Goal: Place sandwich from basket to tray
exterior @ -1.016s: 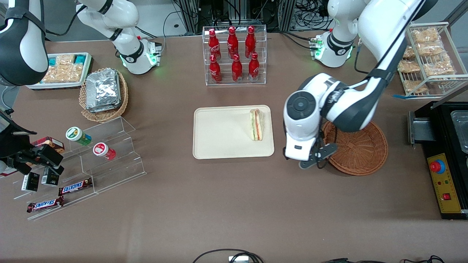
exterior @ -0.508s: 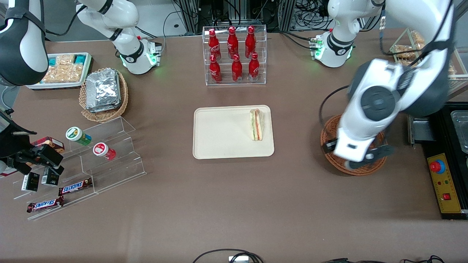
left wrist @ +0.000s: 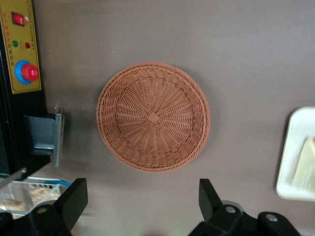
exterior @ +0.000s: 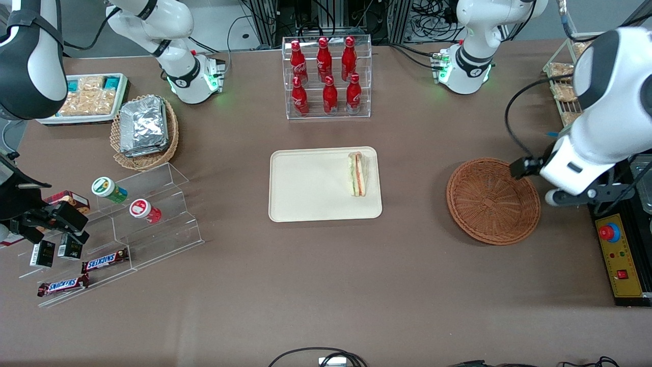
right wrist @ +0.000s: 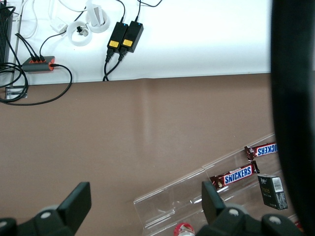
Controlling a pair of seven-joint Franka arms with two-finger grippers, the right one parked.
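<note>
**Sandwich on the tray, basket empty, gripper drawn off to the side**

The sandwich (exterior: 357, 174) lies on the tray (exterior: 305, 193), close to the rim on the working arm's side, with its long axis running from the bottle rack (exterior: 327, 76) toward the front camera. The basket (exterior: 493, 201) holds nothing; the wrist view shows its bare woven bottom.

The gripper (left wrist: 140, 204) hangs above the counter (exterior: 326, 275) with its fingers spread wide and nothing between them. It is at the working arm's end, beside the basket and next to the black control box (exterior: 621, 255). From the gripper, the basket comes first and the tray lies after it, toward the parked arm's end.

I judge the placing to be done. Between basket and tray the counter is bare, so there is room to move; the control box, the basket and the wire rack of bread packs are near the arm.
</note>
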